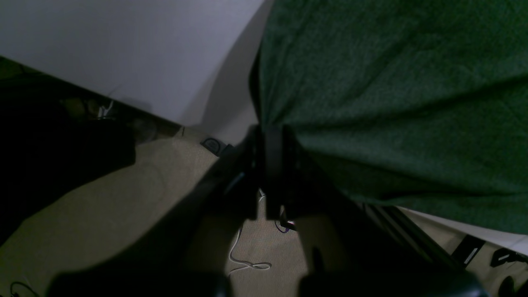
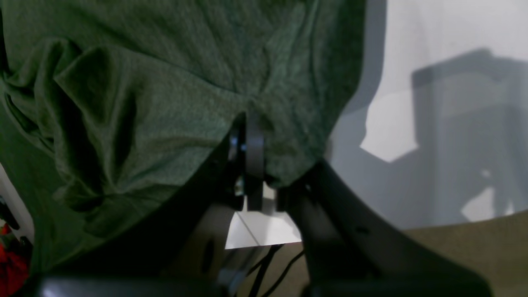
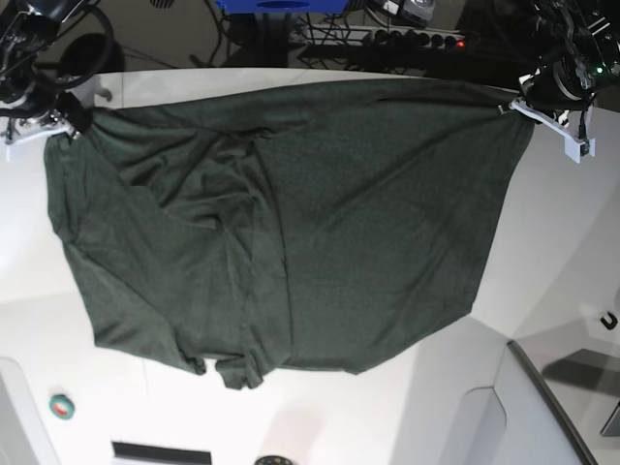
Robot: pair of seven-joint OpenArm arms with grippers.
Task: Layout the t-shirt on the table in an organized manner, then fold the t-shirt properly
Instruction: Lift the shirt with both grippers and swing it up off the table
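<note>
So far I have only the spreading underway — my left gripper (image 3: 528, 100) and right gripper (image 3: 70, 124) each pinch a corner of the t-shirt (image 3: 291, 223), stretched across the table (image 3: 572, 242). Wrinkles remain; folding has not begun.

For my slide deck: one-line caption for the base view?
Both grippers, left and right, pinch the dark green t-shirt at opposite corners above the white table.

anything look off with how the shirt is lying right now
Yes. The t-shirt is stretched along its far edge between the two end effectors, but its left part in the base view is bunched into diagonal folds, and the near hem curls into a small lump on the table.
</note>
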